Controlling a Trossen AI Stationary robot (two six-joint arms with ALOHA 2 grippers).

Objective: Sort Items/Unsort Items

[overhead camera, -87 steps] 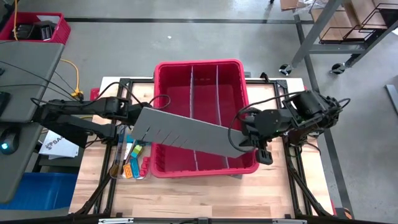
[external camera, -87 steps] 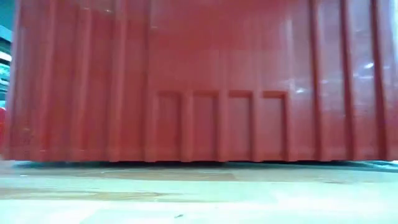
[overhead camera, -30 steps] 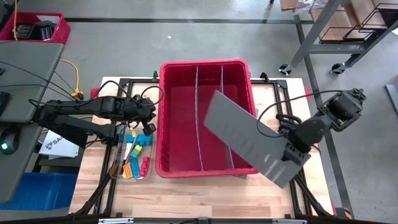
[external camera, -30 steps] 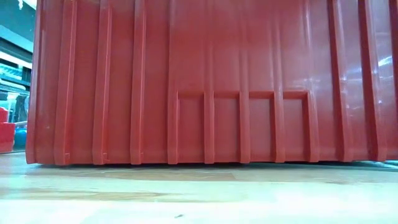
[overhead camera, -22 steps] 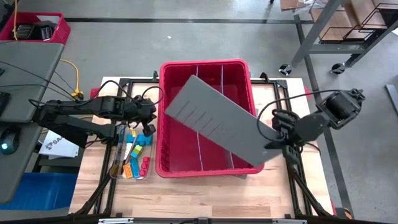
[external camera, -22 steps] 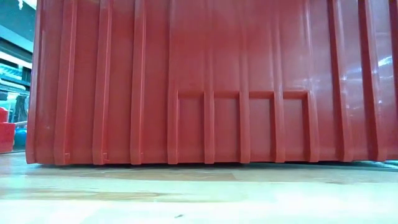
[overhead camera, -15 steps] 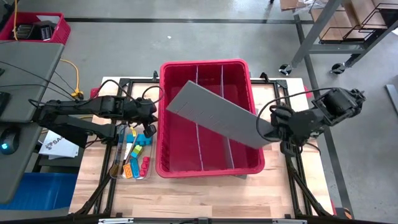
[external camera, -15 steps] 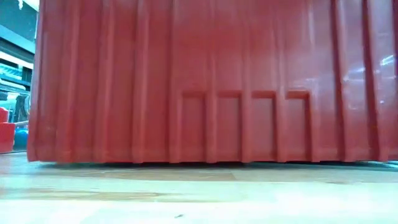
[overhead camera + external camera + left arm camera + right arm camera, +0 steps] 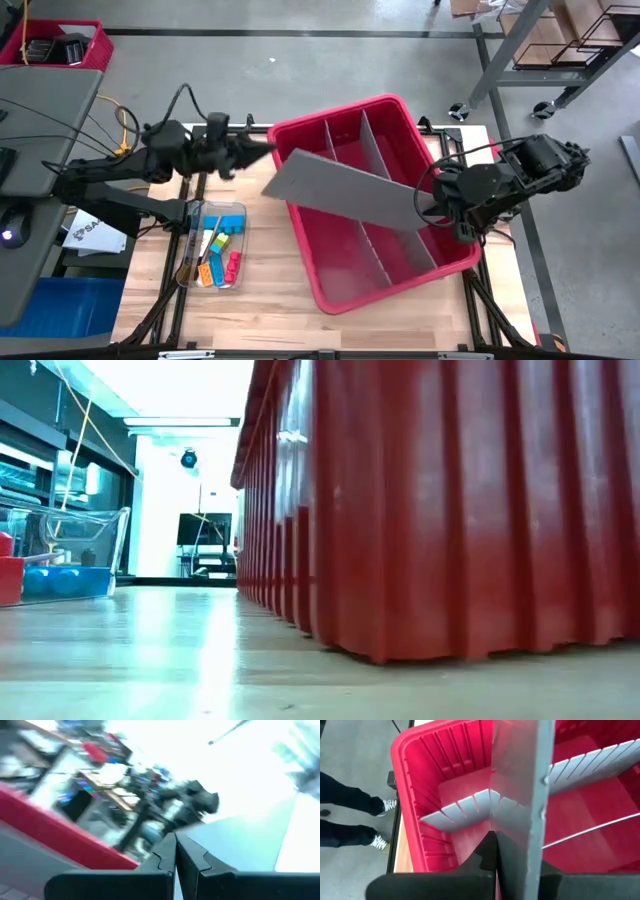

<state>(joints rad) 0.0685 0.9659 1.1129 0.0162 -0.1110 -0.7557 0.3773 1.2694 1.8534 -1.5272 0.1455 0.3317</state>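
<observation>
My bin is bright red, with pale grey dividers inside it. The panel lying across it at centre frame is plain grey. Lower left, the clear tray shows blue, yellow, orange and red pieces. My arms are dark, the table pale wood.

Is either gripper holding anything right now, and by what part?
The right gripper is shut on the grey divider panel, gripping its end edge over the red bin. The left gripper is shut and holds nothing.
</observation>
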